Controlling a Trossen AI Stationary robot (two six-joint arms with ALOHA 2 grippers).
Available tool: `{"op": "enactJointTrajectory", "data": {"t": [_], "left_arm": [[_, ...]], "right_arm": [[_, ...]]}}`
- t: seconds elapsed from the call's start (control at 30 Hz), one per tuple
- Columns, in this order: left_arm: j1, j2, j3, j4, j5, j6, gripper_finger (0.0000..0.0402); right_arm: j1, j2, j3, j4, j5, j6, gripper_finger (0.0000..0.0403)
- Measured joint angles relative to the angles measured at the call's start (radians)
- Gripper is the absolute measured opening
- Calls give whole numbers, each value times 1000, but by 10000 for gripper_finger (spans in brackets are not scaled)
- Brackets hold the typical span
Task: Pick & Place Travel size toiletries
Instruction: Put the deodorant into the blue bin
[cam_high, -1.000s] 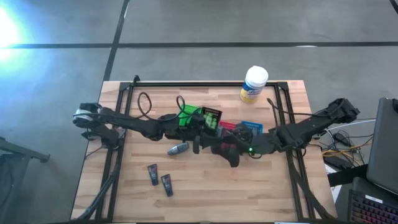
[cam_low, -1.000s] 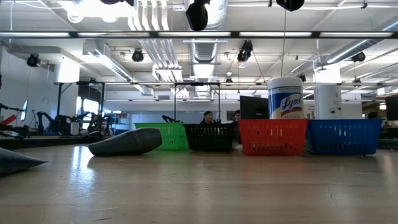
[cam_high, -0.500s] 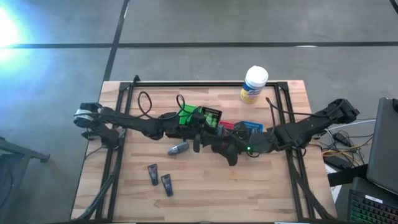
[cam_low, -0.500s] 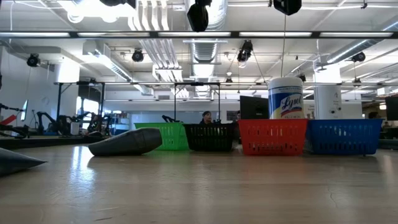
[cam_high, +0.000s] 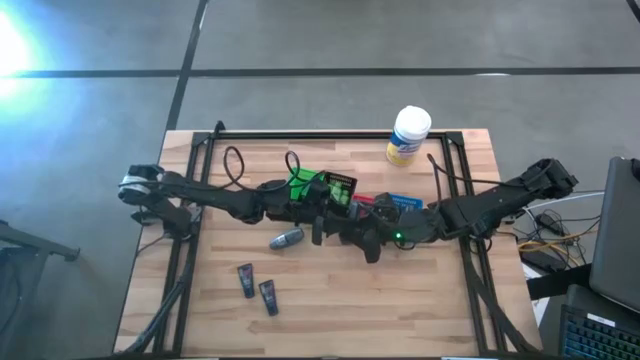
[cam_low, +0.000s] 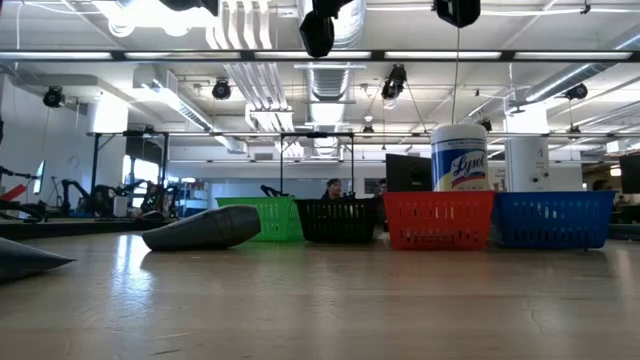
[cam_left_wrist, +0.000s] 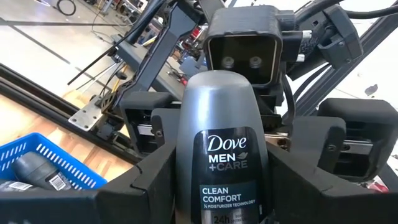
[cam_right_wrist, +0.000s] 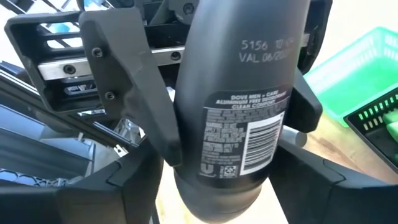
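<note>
Table (cam_high: 440, 310), bins (cam_low: 438, 219) behind, Dove stick (cam_left_wrist: 224, 162) jaw-held

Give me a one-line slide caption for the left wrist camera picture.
Handover in progress: grey Dove Men+Care deodorant held by the left tool, the facing right tool closing on it.

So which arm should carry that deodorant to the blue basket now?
Probably the right. The left gripper holds the deodorant at the table's middle and the right gripper is closing on it, but the blue basket, already holding a grey tube, lies on the right arm's side.
</note>
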Motion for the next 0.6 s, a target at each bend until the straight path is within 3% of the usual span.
{"op": "enactJointTrajectory", "data": {"t": [0.23, 0.6], "left_arm": [[2, 0, 0, 0, 2, 2, 211], [3, 0, 0, -7, 2, 0, 213]], "right_arm": [[-1, 1, 0, -23, -4, 0, 204], [-1, 1, 1, -59, -37, 8, 201]]}}
